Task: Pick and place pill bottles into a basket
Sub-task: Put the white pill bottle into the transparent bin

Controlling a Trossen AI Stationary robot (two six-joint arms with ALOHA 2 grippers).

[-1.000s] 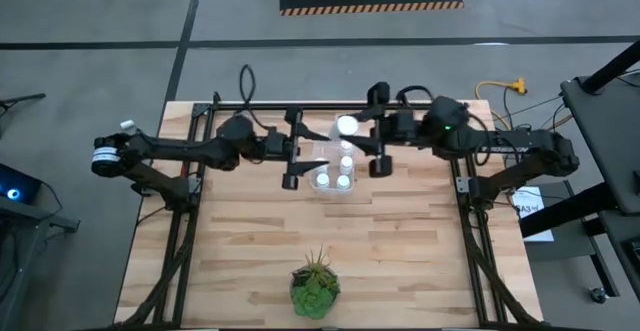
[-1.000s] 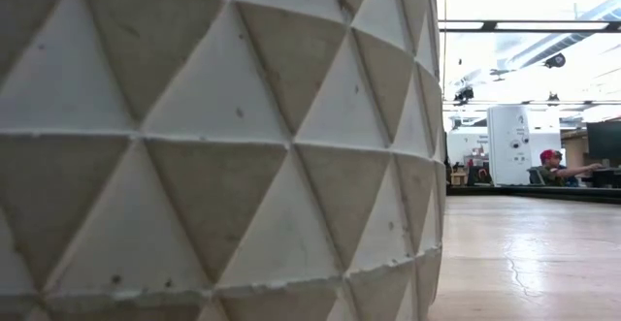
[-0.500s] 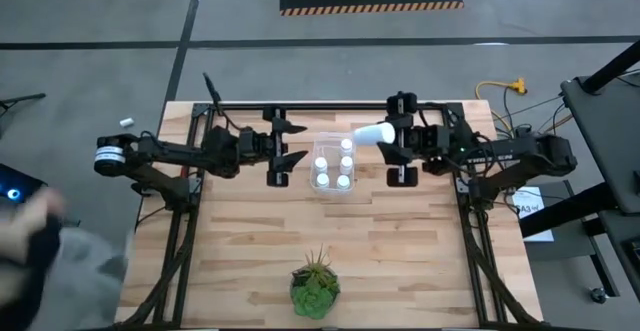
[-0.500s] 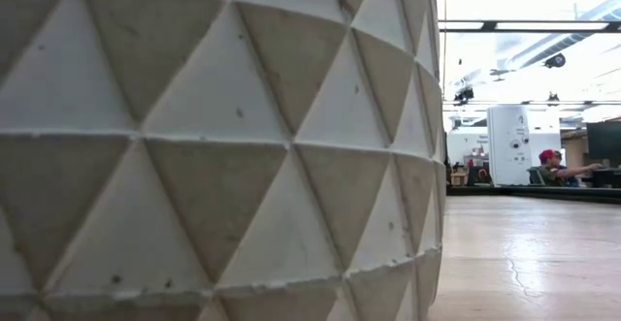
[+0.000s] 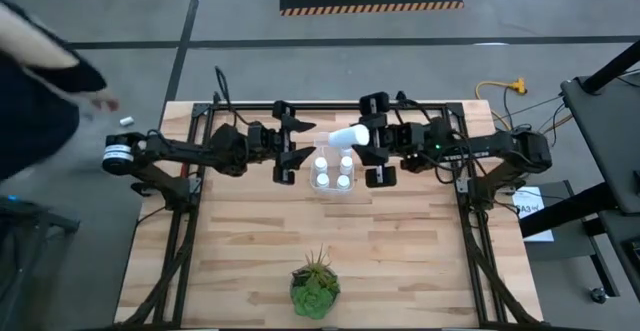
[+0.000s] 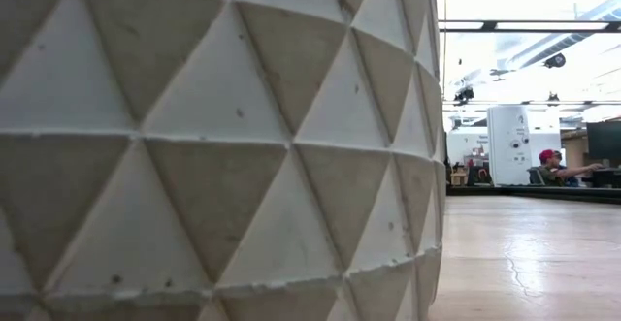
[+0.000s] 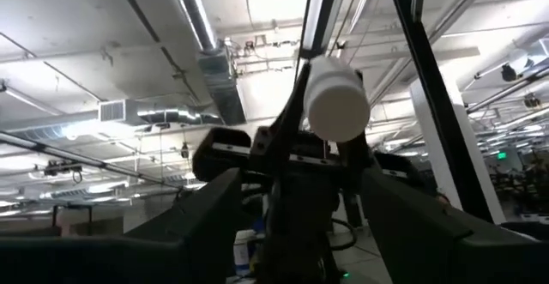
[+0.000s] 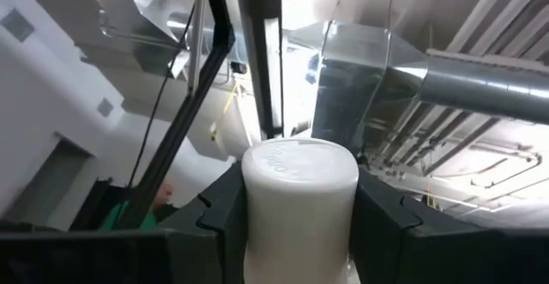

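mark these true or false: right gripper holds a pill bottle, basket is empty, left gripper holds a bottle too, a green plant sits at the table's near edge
1. The right gripper holds a pill bottle. True.
2. The basket is empty. False: white-capped bottles stand inside it.
3. The left gripper holds a bottle too. False: its fingers are open and empty, beside the basket.
4. A green plant sits at the table's near edge. True.
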